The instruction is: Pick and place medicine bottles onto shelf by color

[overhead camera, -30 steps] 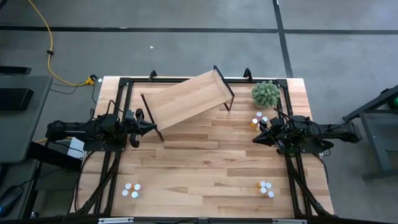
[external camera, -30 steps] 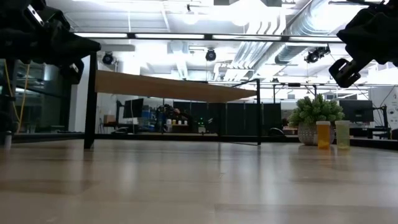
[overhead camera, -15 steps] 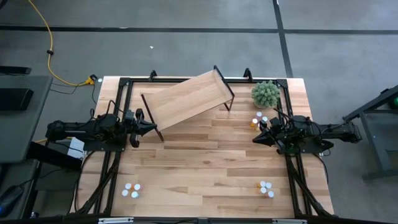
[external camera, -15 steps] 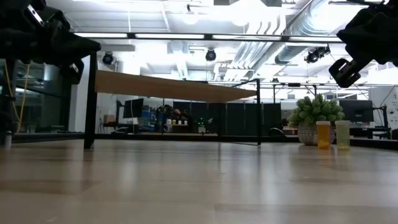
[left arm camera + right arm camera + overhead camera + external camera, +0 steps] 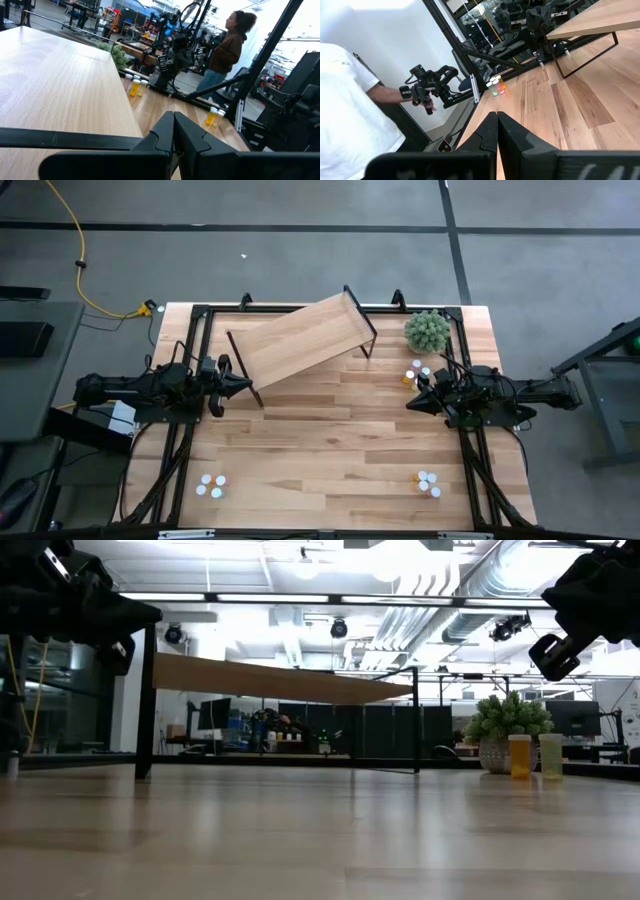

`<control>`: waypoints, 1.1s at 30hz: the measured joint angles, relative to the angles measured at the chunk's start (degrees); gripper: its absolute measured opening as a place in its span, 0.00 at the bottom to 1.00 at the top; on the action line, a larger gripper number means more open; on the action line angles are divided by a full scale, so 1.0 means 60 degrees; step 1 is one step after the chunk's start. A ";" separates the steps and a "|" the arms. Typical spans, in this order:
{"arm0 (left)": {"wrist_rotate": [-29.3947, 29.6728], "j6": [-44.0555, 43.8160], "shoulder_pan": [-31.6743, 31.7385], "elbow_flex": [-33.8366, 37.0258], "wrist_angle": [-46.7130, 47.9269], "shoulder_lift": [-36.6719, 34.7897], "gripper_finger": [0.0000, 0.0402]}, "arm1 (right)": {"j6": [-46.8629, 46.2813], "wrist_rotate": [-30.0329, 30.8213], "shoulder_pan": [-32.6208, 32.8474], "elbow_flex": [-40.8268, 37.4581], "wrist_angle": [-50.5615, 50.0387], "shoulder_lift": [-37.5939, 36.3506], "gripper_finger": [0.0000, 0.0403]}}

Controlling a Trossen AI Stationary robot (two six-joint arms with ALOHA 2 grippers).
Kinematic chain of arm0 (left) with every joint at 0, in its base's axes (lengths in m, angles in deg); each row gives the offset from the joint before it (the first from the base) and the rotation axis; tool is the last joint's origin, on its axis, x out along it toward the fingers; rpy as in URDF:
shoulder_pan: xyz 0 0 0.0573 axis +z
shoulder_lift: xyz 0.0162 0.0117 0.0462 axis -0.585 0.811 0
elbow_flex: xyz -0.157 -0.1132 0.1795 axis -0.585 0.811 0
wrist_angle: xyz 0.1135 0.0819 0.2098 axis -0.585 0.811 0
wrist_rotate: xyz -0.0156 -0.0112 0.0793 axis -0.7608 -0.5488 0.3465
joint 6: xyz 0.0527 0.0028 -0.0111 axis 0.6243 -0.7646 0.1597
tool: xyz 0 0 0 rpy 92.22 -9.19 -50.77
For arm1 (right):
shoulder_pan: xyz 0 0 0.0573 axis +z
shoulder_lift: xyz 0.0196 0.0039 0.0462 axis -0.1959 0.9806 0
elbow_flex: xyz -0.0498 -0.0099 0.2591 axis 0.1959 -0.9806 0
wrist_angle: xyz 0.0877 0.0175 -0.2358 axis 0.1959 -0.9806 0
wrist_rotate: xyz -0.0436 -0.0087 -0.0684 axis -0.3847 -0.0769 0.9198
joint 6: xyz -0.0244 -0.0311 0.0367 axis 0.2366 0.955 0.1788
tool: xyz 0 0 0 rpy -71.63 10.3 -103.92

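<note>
The light-wood shelf stands askew on thin black legs at the table's far middle. Small white-capped medicine bottles stand in three clusters on the table. One is beside the plant at the right, one near the front left, and one near the front right. Orange and yellow bottles show in the low view. My left gripper hovers shut at the table's left, just off the shelf's near-left leg. My right gripper hovers shut at the right, just short of the bottles by the plant. Neither touches anything.
A fuzzy green potted plant stands at the far right corner, next to the right-hand bottles. Black frame rails run along the table's left, right and far edges. The table's middle and near middle are bare wood. A person stands beyond the table's right side.
</note>
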 joint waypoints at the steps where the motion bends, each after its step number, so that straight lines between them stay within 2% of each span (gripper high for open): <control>1: 0.0000 -0.0004 0.0000 0.0000 -0.0067 0.0005 0.00 | 0.0000 -0.0002 0.0000 0.0000 0.0003 0.0000 0.00; 6: 0.0091 -0.0476 -0.0002 0.0010 -0.1498 0.0014 0.00 | 0.0000 0.0002 0.0000 0.0002 0.0003 -0.0004 0.00; 9: 0.0937 -0.1552 0.0025 -0.0054 -0.3209 0.0224 0.01 | 0.0000 0.0000 0.0001 0.0004 0.0001 -0.0004 0.00; 12: 0.1022 -0.1892 -0.0018 -0.0780 -0.3367 0.0677 0.05 | 0.0000 -0.0002 0.0000 0.0000 0.0003 -0.0004 0.00; 16: 0.0692 -0.1815 -0.0057 -0.2536 -0.1556 0.2198 0.18 | 0.0000 -0.0001 0.0000 0.0000 0.0003 0.0000 0.00; 19: 0.0007 -0.1288 -0.0135 -0.4314 0.0065 0.3608 0.30 | 0.0000 0.0001 0.0000 0.0002 0.0001 0.0000 0.00; 24: -0.1256 -0.0326 -0.0564 -0.7642 0.3878 0.5868 0.47 | 0.0000 -0.0002 0.0000 0.0000 0.0003 0.0000 0.00; 29: -0.2721 0.0080 -0.1780 -1.0229 0.7542 0.7907 0.53 | 0.0000 0.0000 0.0000 0.0001 0.0001 0.0000 0.00; 33: -0.2737 0.0004 -0.3348 -1.1230 0.9473 0.9171 0.52 | 0.0000 -0.0002 0.0000 0.0000 0.0003 0.0000 0.00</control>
